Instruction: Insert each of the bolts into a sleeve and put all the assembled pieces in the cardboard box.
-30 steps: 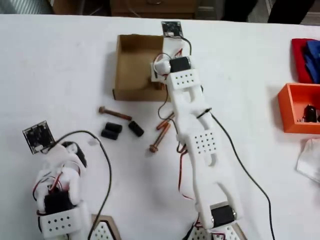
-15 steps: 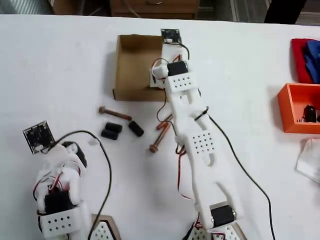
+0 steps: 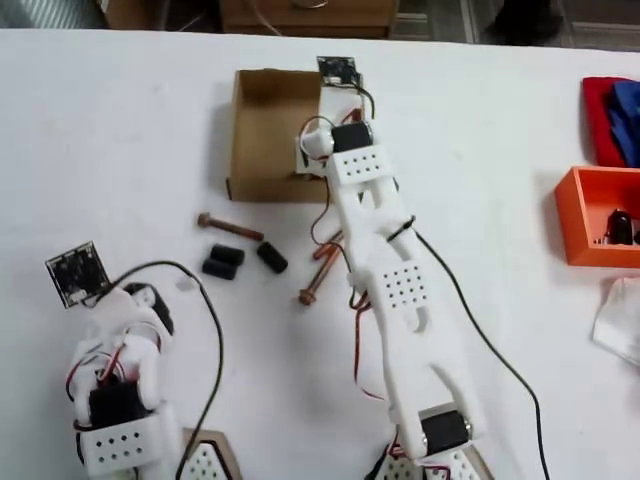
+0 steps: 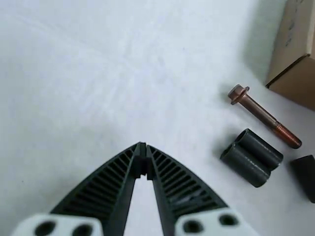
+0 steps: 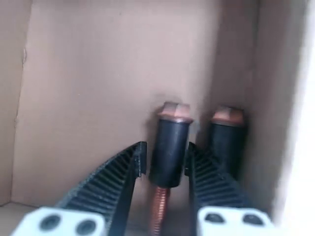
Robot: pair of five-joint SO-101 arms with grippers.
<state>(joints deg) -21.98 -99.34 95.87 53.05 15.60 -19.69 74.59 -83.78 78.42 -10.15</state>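
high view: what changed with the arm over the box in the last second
The right arm edged slightly left, farther over the cardboard box. Its right gripper has a sleeved bolt between the jaws inside the box. The left gripper, the loose bolts and the sleeves stayed where they were.

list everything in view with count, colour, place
table: 1, white
cardboard box: 1, brown, far side
held assembled piece: 1, copper bolt in black sleeve, in box
other assembled piece: 1, same, beside it
loose bolts: 3, copper, near box
loose sleeves: 3, black, among bolts
bin: 1, orange, right side
cloth: 1, red and blue, far right
white crumpled thing: 1, right edge
left end effector: 1, black, shut above table
right end effector: 1, black, gripping held piece
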